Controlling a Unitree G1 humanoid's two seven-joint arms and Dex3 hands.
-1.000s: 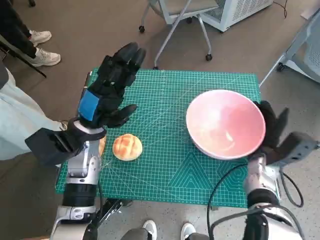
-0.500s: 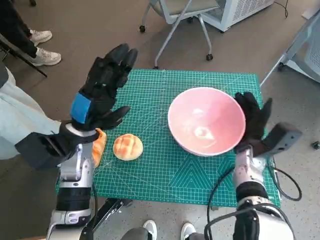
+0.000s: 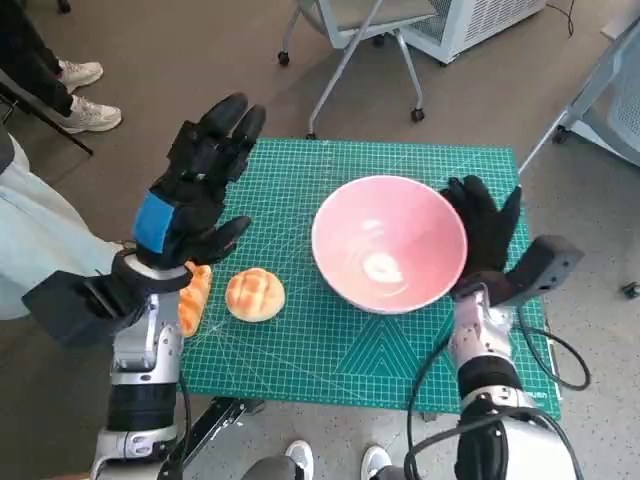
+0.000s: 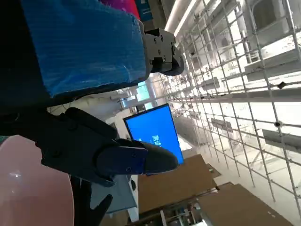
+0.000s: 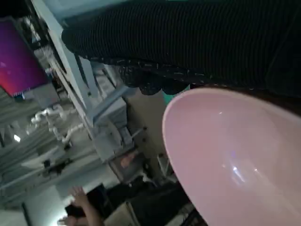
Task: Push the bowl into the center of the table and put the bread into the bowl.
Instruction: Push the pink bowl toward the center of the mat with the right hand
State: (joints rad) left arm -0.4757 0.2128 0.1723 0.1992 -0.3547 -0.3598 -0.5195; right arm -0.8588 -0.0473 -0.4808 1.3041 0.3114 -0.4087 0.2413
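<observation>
Setting. Grey-brown floor (image 3: pixel 180 60) surrounds a small table topped by a green gridded mat (image 3: pixel 340 330). Beyond its far edge stands a wheeled chair (image 3: pixel 350 40) on a pale metal frame, with a white perforated cabinet (image 3: pixel 480 20) beside it. A pale frame leg (image 3: pixel 590 90) slants in at the far right. A person's white shoes (image 3: pixel 85 95) rest on the floor at far left. The left wrist view shows a blue screen (image 4: pixel 153 129) and brightly lit white grid panelling (image 4: pixel 244 61).
</observation>
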